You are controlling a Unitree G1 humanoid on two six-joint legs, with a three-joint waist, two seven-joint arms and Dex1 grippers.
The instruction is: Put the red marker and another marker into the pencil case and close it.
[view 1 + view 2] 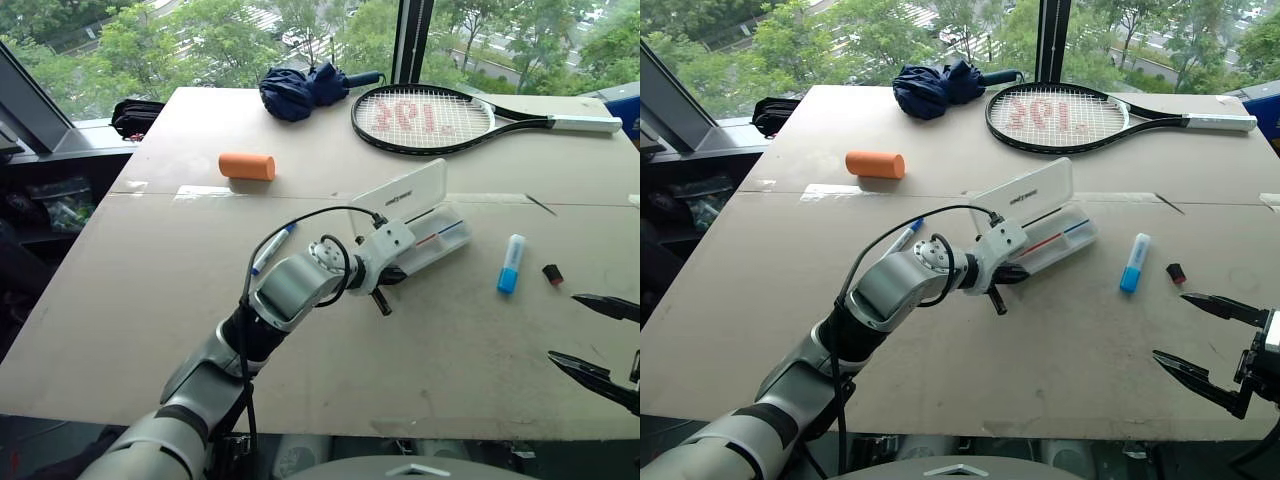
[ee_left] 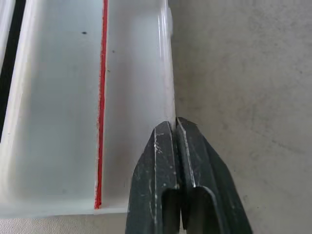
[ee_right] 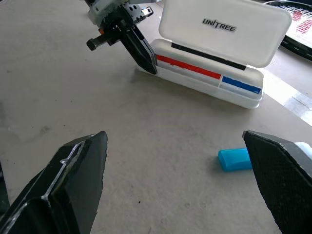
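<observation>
Right wrist view, L jaws together at open pencil case's near wall, R jaws apart.

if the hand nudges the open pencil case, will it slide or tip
Probably slides: the pencil case looks like thin, light plastic lying flat on the smooth table. Its raised lid may wobble or drop shut. The tray looks stiff, not floppy.

— What's on the table [image 1: 150,300]?
— An open pencil case [image 1: 425,215], lid up. The left gripper [image 1: 392,276] is at its near end.
— And nearby?
— A blue-capped marker [image 1: 511,264] and a small dark cap [image 1: 552,274] to its right. Farther back: an orange cylinder [image 1: 247,166], a folded umbrella [image 1: 305,88], a racket [image 1: 440,117].
</observation>
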